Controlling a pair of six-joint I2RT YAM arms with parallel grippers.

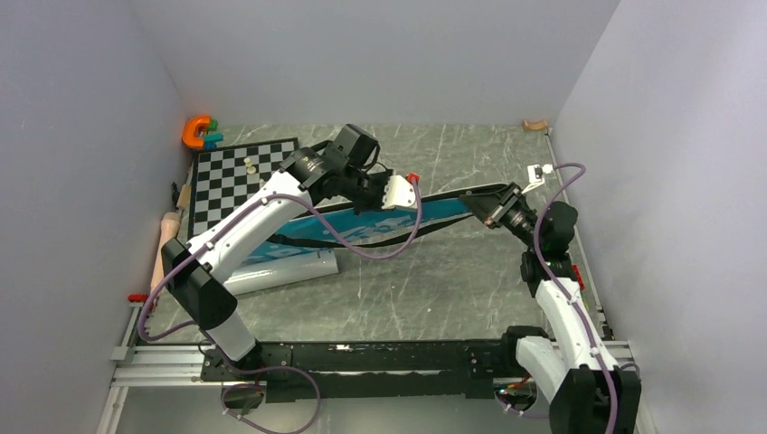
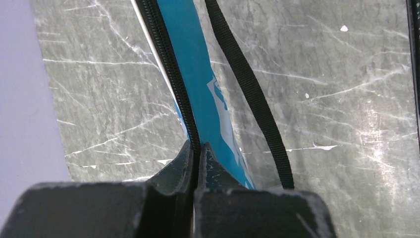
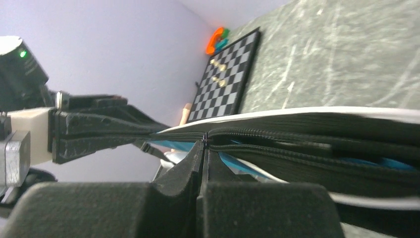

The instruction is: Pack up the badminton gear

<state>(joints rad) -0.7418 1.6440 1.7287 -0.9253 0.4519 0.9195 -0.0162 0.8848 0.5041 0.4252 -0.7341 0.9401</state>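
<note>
The blue racket-shaped bag (image 1: 362,228) is lifted off the table between both grippers, its black strap (image 1: 312,242) hanging below. My left gripper (image 1: 414,203) is shut on the bag's black zipper edge (image 2: 171,64). In the left wrist view (image 2: 197,148) the blue cloth (image 2: 198,79) and the strap (image 2: 247,89) run away from it. My right gripper (image 1: 474,207) is shut on the zipper slider (image 3: 204,137) at the bag's narrow end. The long pale-grey tube (image 1: 285,271) lies on the table under the bag. Rackets and shuttlecocks are not in view.
The chessboard (image 1: 237,181) lies at the back left with small pale pieces (image 1: 249,165) on it. An orange and green toy (image 1: 199,132) sits in the corner behind it. A wooden rolling pin (image 1: 167,233) lies along the left wall. A small wooden piece (image 1: 535,125) sits at the back right.
</note>
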